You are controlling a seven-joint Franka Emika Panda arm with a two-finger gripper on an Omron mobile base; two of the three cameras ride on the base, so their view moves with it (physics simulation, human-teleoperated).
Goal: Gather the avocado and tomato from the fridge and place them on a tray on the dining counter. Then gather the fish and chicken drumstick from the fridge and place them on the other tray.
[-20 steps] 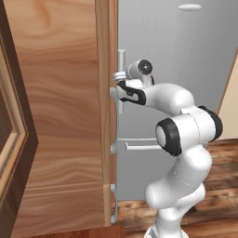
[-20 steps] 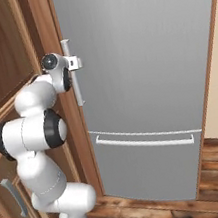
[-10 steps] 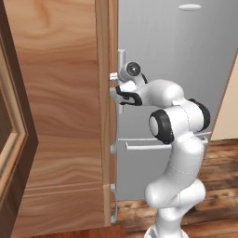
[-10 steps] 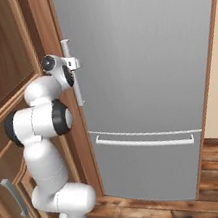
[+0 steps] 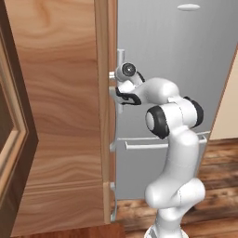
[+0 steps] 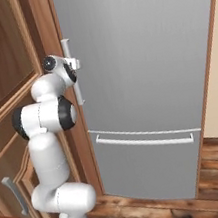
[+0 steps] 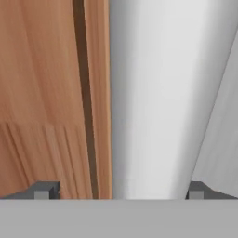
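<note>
The left base view looks forward from behind the arm, from its left, at the fridge [image 5: 176,56] door, with a wooden cabinet [image 5: 56,116] side near on the left. The right base view faces the same fridge [image 6: 145,74] from the right and stands about as far back, taking in the lower drawer and the floor. Both share the vertical handle [image 6: 72,72]. The hand view sits very close to that handle [image 7: 158,102], which lies between the fingers [image 7: 44,190].
</note>
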